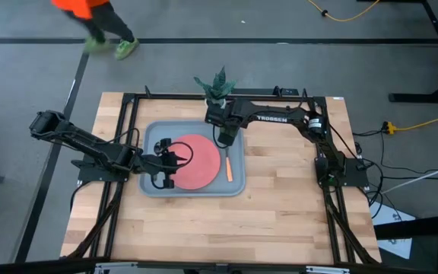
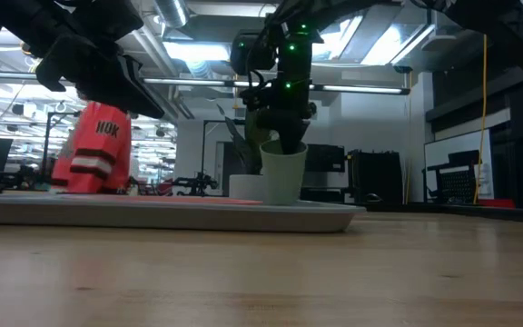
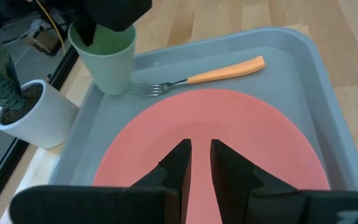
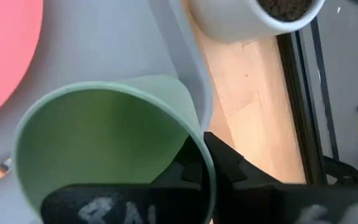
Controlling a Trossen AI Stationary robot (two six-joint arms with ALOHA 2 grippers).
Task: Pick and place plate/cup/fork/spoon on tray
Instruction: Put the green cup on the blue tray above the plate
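Note:
The light blue-grey tray (image 1: 154, 186) holds the coral-red plate (image 1: 198, 163) in its middle. The orange-handled fork (image 1: 229, 169) lies on the tray floor beside the plate's right side. My right gripper (image 1: 223, 138) is shut on the mint-green cup (image 3: 106, 56), which stands upright at the tray's far right corner. My left gripper (image 3: 201, 158) hovers over the plate's left part, with a narrow gap between its fingers and nothing in it. No view shows the spoon. My right gripper pinches the cup's wall at the rim (image 4: 201, 140), one finger inside the cup and one outside. The fingers come from above, slanting down. The cup stays upright with its base low over the tray's corner (image 3: 114, 92). Whether the base touches the tray floor I cannot tell.
A white pot with a green plant (image 1: 217, 90) stands on the table just beyond the tray's far rim, close to the cup. Bare wooden table (image 1: 295, 213) lies to the right of and in front of the tray. A person in orange (image 1: 90, 15) walks beyond the table's far edge.

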